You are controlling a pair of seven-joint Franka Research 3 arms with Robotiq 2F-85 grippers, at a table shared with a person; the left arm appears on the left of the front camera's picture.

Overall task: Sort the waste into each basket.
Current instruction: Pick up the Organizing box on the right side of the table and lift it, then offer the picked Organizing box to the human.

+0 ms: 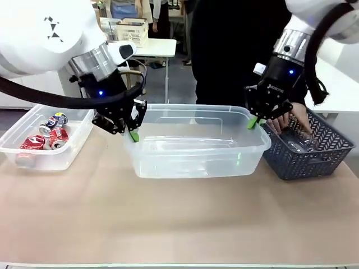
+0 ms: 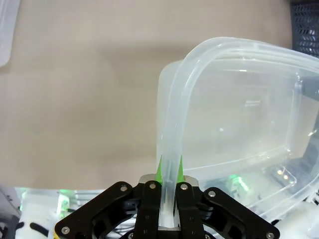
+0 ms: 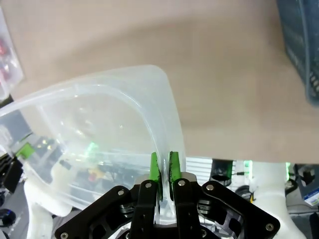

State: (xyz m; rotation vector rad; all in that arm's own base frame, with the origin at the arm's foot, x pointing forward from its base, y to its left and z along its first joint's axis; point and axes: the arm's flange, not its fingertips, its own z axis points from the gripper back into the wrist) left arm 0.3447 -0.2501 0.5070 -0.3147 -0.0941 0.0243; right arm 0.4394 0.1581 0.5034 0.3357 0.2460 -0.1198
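A large clear basket point(image 1: 193, 159) hangs in the air over mid-table, held up by both my grippers, with nothing visible inside. My left gripper point(image 1: 133, 133) is shut on the rim at its left end, and the green pads point(image 2: 161, 168) pinch the rolled rim point(image 2: 209, 50). At the other end my right gripper point(image 1: 255, 122) is shut on the rim too, squeezing the corner wall point(image 3: 149, 99) between its pads point(image 3: 154, 167). A second clear basket point(image 1: 73, 148) at the far left holds crushed cans: red ones point(image 1: 47, 139) and a blue-and-red one point(image 1: 56, 119).
A dark lattice basket point(image 1: 314, 159) stands at the right, close against the middle basket, with clear plastic waste point(image 1: 300, 144) in it. A person's hand point(image 1: 293, 120) reaches into it, just behind my right gripper. The brown tabletop point(image 1: 179, 224) in front lies bare.
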